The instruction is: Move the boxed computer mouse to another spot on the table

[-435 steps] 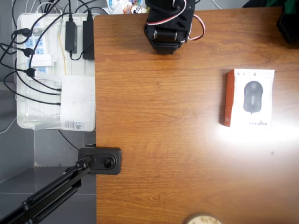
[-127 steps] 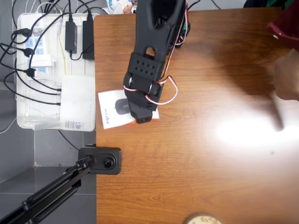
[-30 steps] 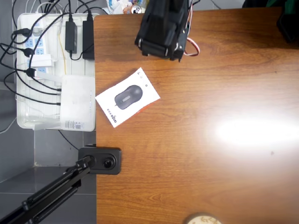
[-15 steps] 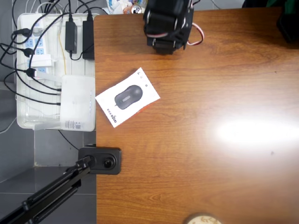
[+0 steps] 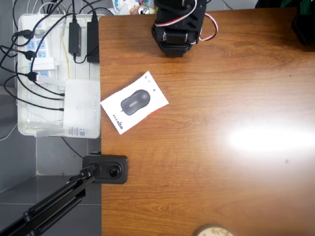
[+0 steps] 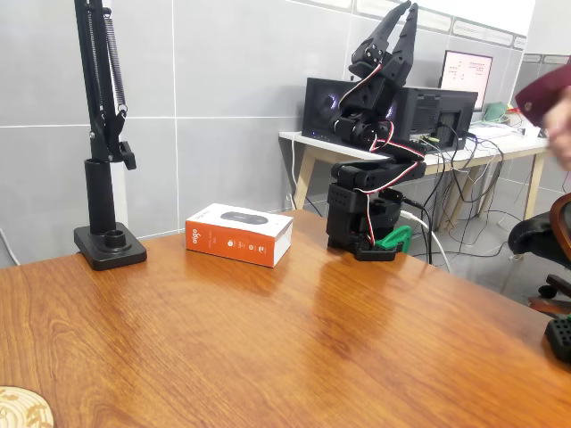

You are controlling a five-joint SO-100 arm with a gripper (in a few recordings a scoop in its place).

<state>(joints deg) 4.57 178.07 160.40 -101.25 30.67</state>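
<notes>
Brown wood-grain table [image 5: 206,162], glossy, big glare patch on the right in the overhead view. Counting L to R from overhead: one white tray [image 5: 24,129] hanging off the table's left edge, packed w/ power strips, cables and one white router-like device [image 5: 81,105]; one black clamp base [image 5: 106,169] at the left edge w/ its boom arm running off bottom-left; one boxed computer mouse [image 5: 134,102], flat on the table near the left edge, turned at an angle, just right of the router, mouse picture facing up. One black arm [image 5: 177,24] folded up at the top edge, well apart from the box. Fixed view adds what overhead can't: the box's orange side [image 6: 230,246] w/ small print, the boom stand [image 6: 103,134] rising tall on the left, grey tiled wall behind, a desk w/ monitors in the back, and the gripper [image 6: 393,31] pointing straight up in the air, fingers a narrow way apart, holding nothing. Blurred bit of a person [image 6: 558,107] at the far right edge. Overhead shows the tray; the fixed view shows the stand's height.
</notes>
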